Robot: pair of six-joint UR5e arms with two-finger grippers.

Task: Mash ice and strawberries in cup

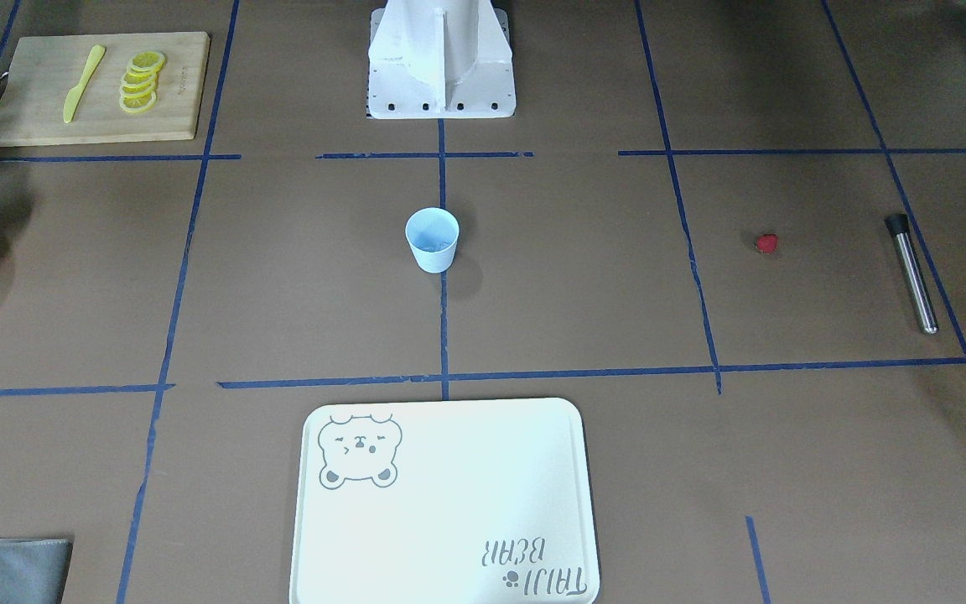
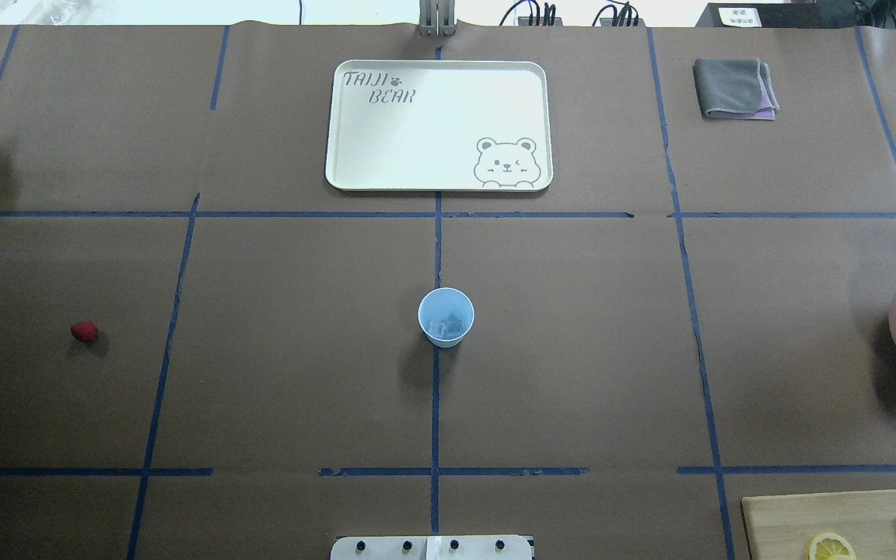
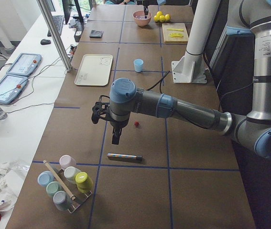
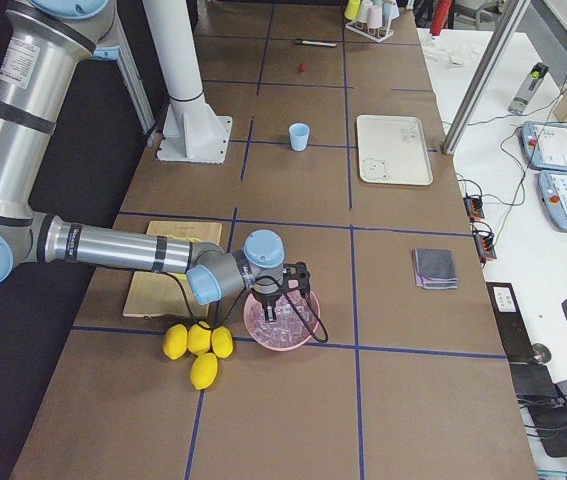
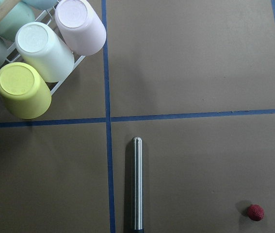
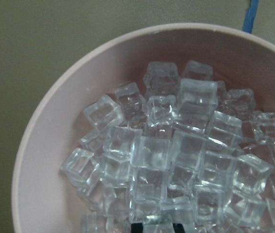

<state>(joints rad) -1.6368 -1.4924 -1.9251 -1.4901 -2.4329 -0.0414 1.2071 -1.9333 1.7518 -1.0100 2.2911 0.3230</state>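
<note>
Cup [image 2: 446, 316]: you see it upright at the tabletop centre, pale ice [image 2: 448, 327] inside.
Strawberry [image 2: 84, 332]: lies on the tabletop toward its left end, near the muddler [image 1: 911, 273], not touching.
Left gripper [image 3: 115, 137]: hangs above the muddler; you cannot tell the finger gap.
Right gripper [image 4: 268, 300]: low over the pink bowl [image 6: 45, 160] of cubes [image 6: 152, 150] at the right end; finger gap unclear too.

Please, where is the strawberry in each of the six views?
Front-facing: strawberry right of centre, left of the rod.
Overhead: strawberry far left, below the rod's end.
Exterior left: strawberry at centre, above the rod.
Exterior right: strawberry near top, below the rod.
Left wrist: strawberry bottom right, right of the rod.
Right wrist: not in it.
Landmark: the rod.
</note>
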